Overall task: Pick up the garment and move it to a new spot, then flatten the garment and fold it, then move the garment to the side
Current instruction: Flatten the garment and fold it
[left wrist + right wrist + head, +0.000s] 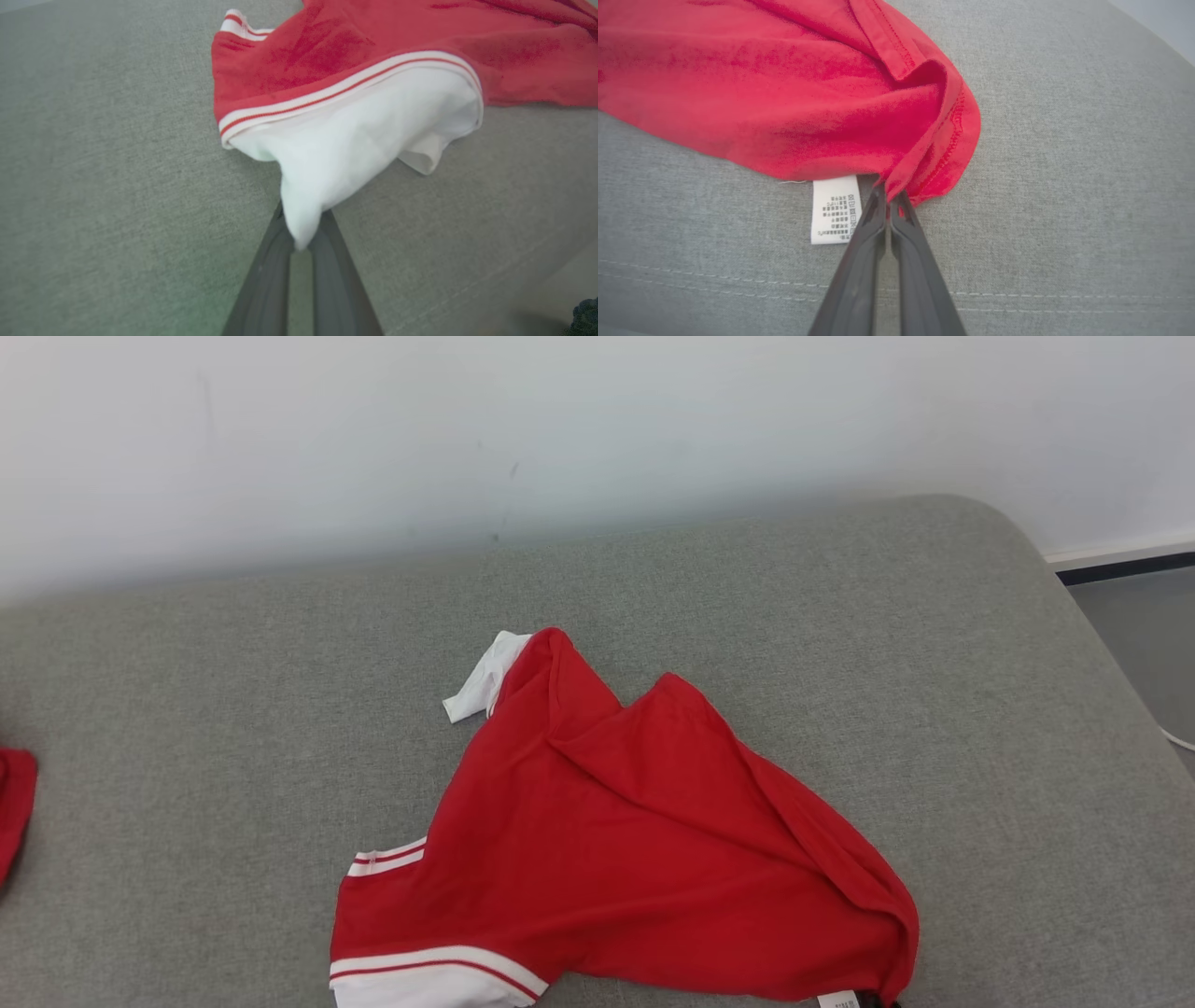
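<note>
Around garment, wide grey cushion.

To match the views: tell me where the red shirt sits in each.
Head view: shirt, centre down to the bottom edge.
Left wrist view: shirt across the top, sleeve pinched in the left hand.
Right wrist view: shirt upper left, hem pinched in the right hand.
Shared landmark: grey cushion.

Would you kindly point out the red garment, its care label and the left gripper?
red garment (635, 821), head view, middle of the red body.
care label (833, 210), right wrist view, centre of the printed tag.
left gripper (303, 224), left wrist view, between the fingertips pinching white fabric.
</note>
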You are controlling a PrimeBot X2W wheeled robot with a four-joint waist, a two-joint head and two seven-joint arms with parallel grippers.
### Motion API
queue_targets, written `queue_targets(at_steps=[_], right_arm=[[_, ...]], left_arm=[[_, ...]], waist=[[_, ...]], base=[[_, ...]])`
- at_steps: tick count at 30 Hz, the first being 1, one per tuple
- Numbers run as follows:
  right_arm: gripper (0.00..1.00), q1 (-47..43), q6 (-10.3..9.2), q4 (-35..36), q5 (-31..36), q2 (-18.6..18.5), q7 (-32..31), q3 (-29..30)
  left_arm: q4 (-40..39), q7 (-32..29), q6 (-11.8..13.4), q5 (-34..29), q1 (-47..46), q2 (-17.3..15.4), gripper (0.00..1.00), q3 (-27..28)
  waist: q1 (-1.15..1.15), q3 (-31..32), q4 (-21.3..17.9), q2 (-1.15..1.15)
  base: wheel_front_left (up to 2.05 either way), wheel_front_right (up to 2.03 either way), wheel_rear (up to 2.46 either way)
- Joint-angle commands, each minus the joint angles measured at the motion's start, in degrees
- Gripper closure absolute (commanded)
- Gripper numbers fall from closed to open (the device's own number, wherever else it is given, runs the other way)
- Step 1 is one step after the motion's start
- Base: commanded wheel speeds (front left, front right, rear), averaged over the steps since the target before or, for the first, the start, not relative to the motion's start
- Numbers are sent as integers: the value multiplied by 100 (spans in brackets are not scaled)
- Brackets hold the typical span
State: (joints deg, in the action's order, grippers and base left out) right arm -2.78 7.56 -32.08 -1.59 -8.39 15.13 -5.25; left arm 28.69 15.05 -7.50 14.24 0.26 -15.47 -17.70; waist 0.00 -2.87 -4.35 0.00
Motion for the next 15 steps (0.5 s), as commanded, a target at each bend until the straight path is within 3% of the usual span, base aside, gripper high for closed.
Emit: queue_targets(at_steps=[1, 9, 15], right_arm=[[100, -91, -15, 81, -83, -38, 1, -76], [100, -591, -15, 1175, -603, -340, 1, -665], [100, -231, -15, 1815, -987, -554, 2, -769]], left_arm=[[-63, 19, 17, 73, 180, -31, 100, -43], [-1223, 19, 17, 667, 996, -259, 100, -335], [-2170, 19, 17, 919, 581, -616, 100, -381]], waist=[[0, 13, -5, 0], [0, -60, 80, 0], [0, -103, 115, 0]], base=[[0, 0, 0], [0, 0, 0], [0, 0, 0]])
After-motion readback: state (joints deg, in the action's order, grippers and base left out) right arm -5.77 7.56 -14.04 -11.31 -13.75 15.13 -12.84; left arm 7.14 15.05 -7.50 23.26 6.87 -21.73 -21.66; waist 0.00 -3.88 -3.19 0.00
